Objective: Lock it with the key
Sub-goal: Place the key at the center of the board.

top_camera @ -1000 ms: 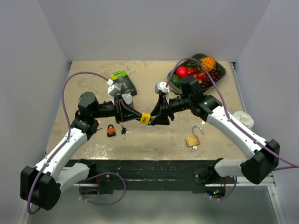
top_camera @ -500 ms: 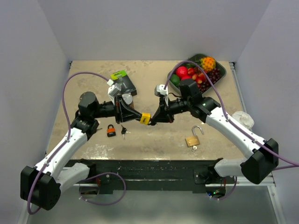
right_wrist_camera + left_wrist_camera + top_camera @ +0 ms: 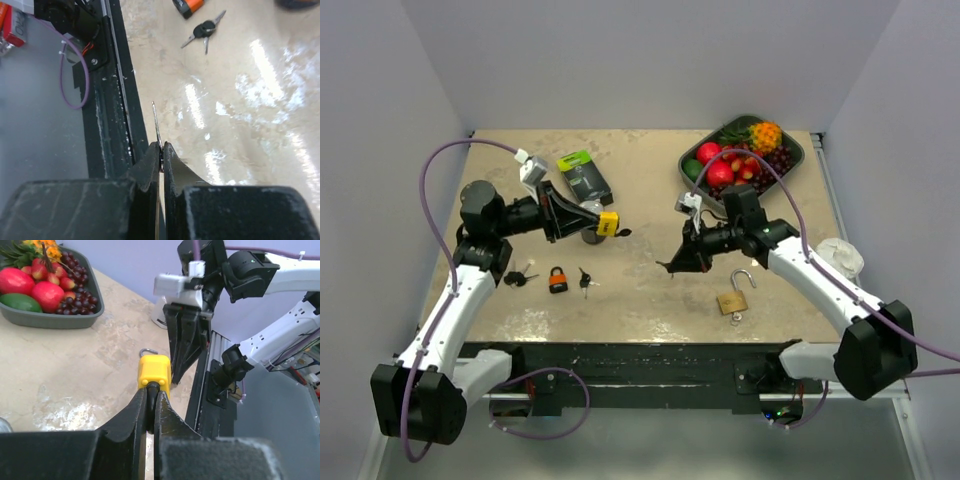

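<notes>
I barely make out the key (image 3: 155,122), edge-on, pinched in the closed right gripper (image 3: 161,148); left gripper (image 3: 151,392) clamps the yellow padlock (image 3: 154,371); they've separated.

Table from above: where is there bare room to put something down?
Bare tabletop lies at the back between the box and the fruit tray, and along the front between the loose key and the brass padlock. It is crowded front left around the orange padlock and bunch of keys, and mid-table under the left arm and right arm.
</notes>
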Controlling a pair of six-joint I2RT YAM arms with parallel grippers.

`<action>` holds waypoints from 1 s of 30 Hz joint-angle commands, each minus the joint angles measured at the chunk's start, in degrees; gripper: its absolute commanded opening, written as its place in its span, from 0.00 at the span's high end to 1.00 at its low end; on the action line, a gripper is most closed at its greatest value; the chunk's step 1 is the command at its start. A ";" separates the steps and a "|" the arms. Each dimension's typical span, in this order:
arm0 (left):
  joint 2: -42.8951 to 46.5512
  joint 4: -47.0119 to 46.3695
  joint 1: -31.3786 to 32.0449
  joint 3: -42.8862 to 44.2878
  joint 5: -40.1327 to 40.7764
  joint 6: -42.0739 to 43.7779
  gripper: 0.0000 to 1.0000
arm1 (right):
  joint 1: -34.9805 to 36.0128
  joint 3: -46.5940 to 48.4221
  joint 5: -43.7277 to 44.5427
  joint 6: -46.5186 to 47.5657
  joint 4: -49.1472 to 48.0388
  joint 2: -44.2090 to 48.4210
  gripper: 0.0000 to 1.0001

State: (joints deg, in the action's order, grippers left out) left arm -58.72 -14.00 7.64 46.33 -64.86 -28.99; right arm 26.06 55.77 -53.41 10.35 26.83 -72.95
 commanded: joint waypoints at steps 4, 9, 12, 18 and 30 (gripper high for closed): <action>0.62 3.88 -0.96 2.90 -1.59 6.84 1.00 | 1.96 -2.42 6.99 -7.72 -7.93 -10.80 1.00; 2.38 8.19 -0.96 1.58 0.87 11.76 1.00 | 5.48 0.04 11.13 -7.71 -9.34 -18.45 1.00; 3.43 9.77 -0.96 -0.18 1.31 13.34 1.00 | 7.59 1.09 11.83 -8.41 -10.57 -22.05 1.00; 3.52 18.30 -0.96 -0.71 1.67 19.93 1.00 | 9.00 3.46 11.31 -9.91 -12.59 -28.65 1.00; 3.26 23.92 -0.87 -2.29 1.76 24.59 1.00 | 8.92 7.34 13.41 -9.91 -11.36 -33.05 0.88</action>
State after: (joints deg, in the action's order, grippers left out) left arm -55.99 9.15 6.98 44.01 -62.28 -7.60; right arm 35.18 61.01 -41.25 0.86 16.38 -107.28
